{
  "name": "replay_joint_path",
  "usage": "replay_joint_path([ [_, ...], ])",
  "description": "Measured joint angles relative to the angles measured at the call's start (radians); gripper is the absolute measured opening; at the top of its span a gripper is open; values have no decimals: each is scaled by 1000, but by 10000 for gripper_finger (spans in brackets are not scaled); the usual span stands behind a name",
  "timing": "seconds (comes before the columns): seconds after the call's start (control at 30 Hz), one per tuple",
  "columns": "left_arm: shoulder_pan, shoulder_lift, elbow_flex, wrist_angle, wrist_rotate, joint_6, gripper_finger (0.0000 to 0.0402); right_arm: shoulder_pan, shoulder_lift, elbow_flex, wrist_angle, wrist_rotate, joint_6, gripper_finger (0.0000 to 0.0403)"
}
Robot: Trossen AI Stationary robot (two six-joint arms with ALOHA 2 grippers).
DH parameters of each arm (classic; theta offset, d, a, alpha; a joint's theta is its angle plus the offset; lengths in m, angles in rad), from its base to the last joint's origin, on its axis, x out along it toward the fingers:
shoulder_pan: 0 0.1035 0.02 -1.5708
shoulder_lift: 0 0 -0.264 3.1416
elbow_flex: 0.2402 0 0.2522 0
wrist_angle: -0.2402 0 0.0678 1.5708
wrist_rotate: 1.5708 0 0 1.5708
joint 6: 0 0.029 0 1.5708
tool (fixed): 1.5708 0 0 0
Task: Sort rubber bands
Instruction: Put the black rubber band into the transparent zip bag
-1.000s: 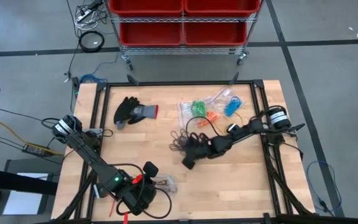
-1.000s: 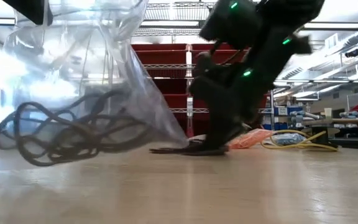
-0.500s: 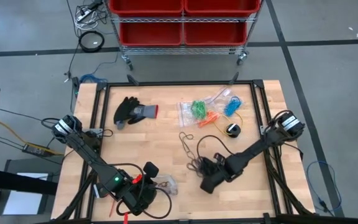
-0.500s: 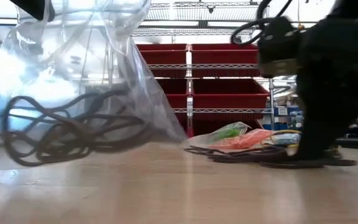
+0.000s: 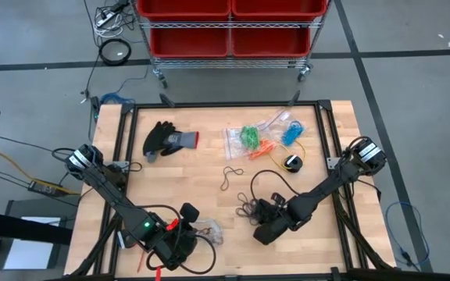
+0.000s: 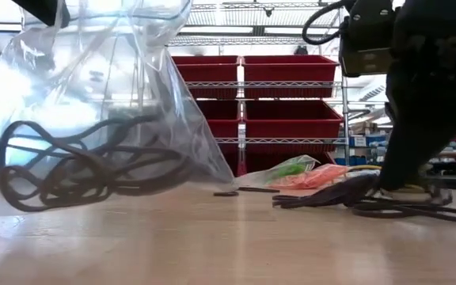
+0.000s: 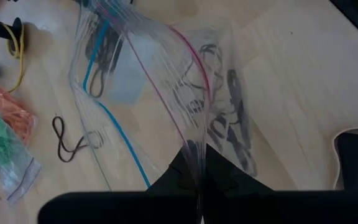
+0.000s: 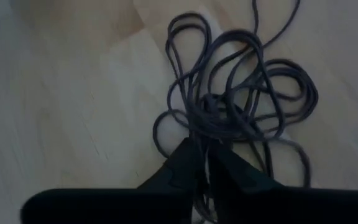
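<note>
A tangle of black rubber bands lies on the counter just ahead of the right gripper, whose jaws are opening over a few strands. The left gripper is clamped on a clear bag. Being light, limp and stretchy, the bands are best nipped where strands bunch.

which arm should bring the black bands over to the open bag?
Right. Its tool is already opening at the clump of black rubber bands mid-table, while the left tool is busy pinching the clear zip bag open near the front edge.
</note>
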Motion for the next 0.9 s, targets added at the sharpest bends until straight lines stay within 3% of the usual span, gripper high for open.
replay_joint_path([
  [0.37,2,0,0,-4,0,2,2,13,-2,3,79,16,-2,135],
  [0.73,10,0,0,-1,-1,56,2,12,-11,5,140,29,-23,138],
  [0.9,11,0,0,-1,-1,75,2,10,-59,5,142,102,-63,138],
])
